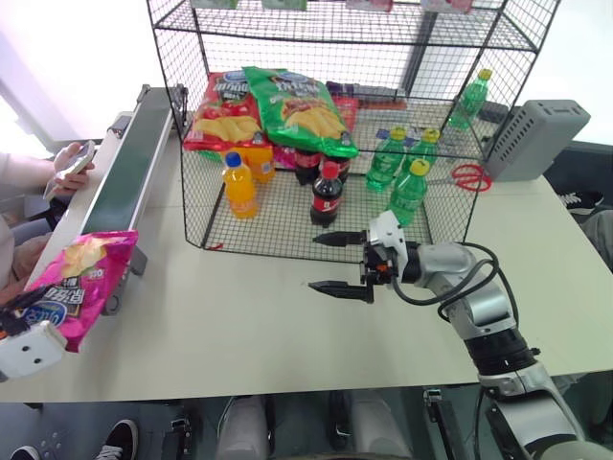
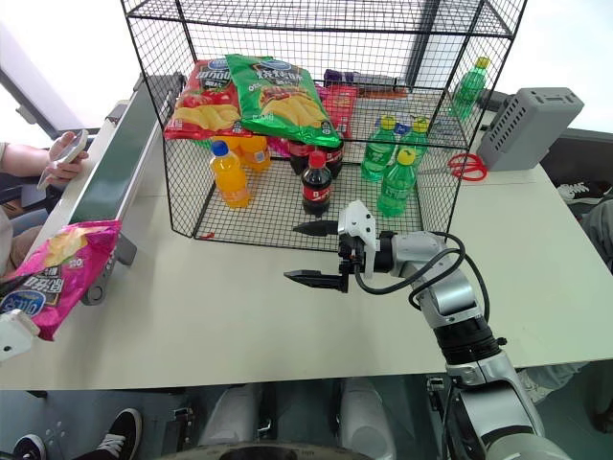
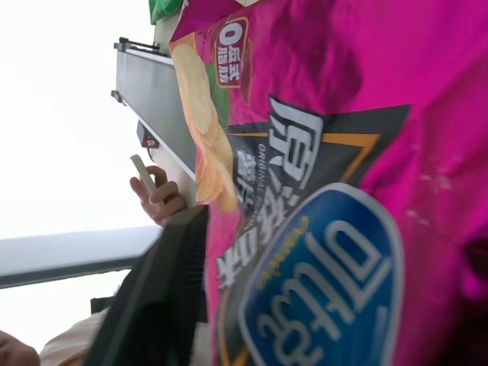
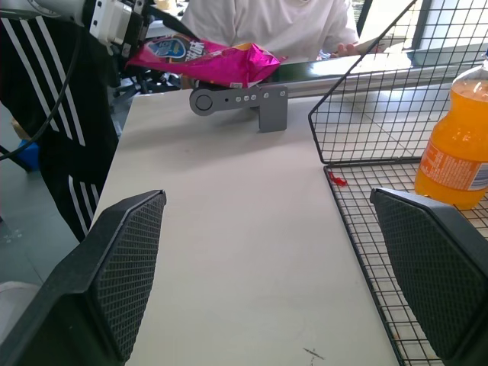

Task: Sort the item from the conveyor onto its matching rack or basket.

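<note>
The white table [image 1: 287,335] carries a tall black wire rack [image 1: 450,206] open toward the robot, and on its floor sit a green crisp bag [image 1: 302,110], a red crisp bag [image 1: 222,110], an orange drink bottle [image 1: 239,187], a cola bottle [image 1: 326,195] and green bottles [image 1: 407,192]. Along the table's left edge runs the dark green conveyor [image 1: 129,172], with a grey slotted box [image 1: 534,137] close by the rack's right side. The magenta crisp bag [image 1: 81,283] is held up in the air near the conveyor's near end. The left gripper [image 1: 21,321] is at the bag's lower end; its fingers seem to be clamped on the bag, though the bag covers them. The right gripper [image 1: 337,262] hovers above the table just in front of the rack, jaws wide apart and empty.
</note>
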Motion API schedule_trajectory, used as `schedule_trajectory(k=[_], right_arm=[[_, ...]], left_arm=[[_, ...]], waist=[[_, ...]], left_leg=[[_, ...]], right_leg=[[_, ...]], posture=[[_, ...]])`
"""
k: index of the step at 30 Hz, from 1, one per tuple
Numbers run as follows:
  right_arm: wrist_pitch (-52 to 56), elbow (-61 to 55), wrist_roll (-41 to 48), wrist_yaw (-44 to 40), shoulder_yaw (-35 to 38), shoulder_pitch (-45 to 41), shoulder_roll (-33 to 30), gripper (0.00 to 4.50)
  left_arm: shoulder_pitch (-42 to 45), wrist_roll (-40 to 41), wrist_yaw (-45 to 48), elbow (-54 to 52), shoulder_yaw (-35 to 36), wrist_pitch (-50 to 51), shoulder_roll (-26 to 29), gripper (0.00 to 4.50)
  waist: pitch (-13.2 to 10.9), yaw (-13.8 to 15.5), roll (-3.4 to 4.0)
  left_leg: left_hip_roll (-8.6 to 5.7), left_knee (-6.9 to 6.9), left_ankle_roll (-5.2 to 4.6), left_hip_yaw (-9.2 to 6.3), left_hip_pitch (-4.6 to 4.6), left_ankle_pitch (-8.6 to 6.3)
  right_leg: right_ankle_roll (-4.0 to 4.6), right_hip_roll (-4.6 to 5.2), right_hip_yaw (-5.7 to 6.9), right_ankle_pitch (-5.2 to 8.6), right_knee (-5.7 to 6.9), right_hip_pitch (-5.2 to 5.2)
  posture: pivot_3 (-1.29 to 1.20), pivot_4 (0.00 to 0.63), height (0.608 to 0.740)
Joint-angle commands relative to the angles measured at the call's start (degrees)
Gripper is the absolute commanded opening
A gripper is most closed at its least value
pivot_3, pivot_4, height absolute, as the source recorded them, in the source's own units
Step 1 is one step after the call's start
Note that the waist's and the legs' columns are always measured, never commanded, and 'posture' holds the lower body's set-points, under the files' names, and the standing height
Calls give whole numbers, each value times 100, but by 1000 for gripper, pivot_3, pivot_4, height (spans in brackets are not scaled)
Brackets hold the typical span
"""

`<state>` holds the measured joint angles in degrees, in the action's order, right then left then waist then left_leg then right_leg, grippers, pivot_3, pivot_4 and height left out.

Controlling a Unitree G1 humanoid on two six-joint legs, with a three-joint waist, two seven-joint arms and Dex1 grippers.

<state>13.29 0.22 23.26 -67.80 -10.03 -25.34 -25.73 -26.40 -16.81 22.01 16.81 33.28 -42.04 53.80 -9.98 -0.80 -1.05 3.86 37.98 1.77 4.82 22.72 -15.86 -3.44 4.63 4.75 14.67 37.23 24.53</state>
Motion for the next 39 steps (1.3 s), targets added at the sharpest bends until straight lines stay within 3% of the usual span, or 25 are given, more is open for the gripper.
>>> schedule_trajectory(k=[1,2,3,8,14,19,25,32,39], right_arm=[[-112,-222,20,-5,98,-102,-44,4500],[-120,-222,15,-5,96,-101,-46,4500],[-152,-204,-10,-4,94,-97,-53,4500],[-199,-173,-31,5,101,-76,-42,4500],[-236,-114,-18,-2,123,-85,-36,4500],[-122,-86,147,-15,262,-136,-50,4500],[1286,-504,1249,-215,582,-225,-226,4500],[2930,-821,2244,-813,595,-163,-960,4500],[3666,-525,2836,-912,950,-369,-966,4500]], left_arm=[[48,199,25,-168,-44,-12,87,547],[84,256,37,-196,-44,22,81,93],[118,308,40,-227,-29,53,74,32],[337,1085,193,-412,172,463,-49,32],[576,3087,1111,-1182,391,1291,-155,32],[531,5268,2275,-2268,749,2900,-83,32],[-227,8776,3116,-4150,1151,6080,155,32],[675,10748,3261,-4485,519,7705,309,32],[1875,11543,3283,-4180,-333,8755,256,32]], waist=[[0,0,-1],[1,0,-1],[0,0,-1],[1,2,-1],[1,0,-1],[0,-8,-1],[-3,-14,1],[-5,17,5],[-5,1,6]], left_leg=[[0,0,0,0,0,0],[0,0,0,0,0,0],[0,0,0,0,0,0],[0,0,0,0,0,0],[0,1,0,-2,0,0],[0,1,0,-3,0,0],[0,2,0,-11,-1,0],[-7,4,0,-23,-8,1],[-9,4,0,-23,-10,1]], right_leg=[[0,0,0,0,0,0],[0,0,0,0,0,0],[0,0,0,0,0,0],[0,1,0,0,0,-1],[-1,1,0,-1,2,-2],[-1,-2,0,-1,3,-2],[-1,-2,-4,-1,2,-7],[3,-10,-4,2,2,-18],[2,-18,-8,1,5,-17]], posture=[[0,150,740],[0,150,740],[0,150,740],[0,150,740],[0,150,740],[0,150,740],[0,150,740],[0,150,740],[0,150,740]])
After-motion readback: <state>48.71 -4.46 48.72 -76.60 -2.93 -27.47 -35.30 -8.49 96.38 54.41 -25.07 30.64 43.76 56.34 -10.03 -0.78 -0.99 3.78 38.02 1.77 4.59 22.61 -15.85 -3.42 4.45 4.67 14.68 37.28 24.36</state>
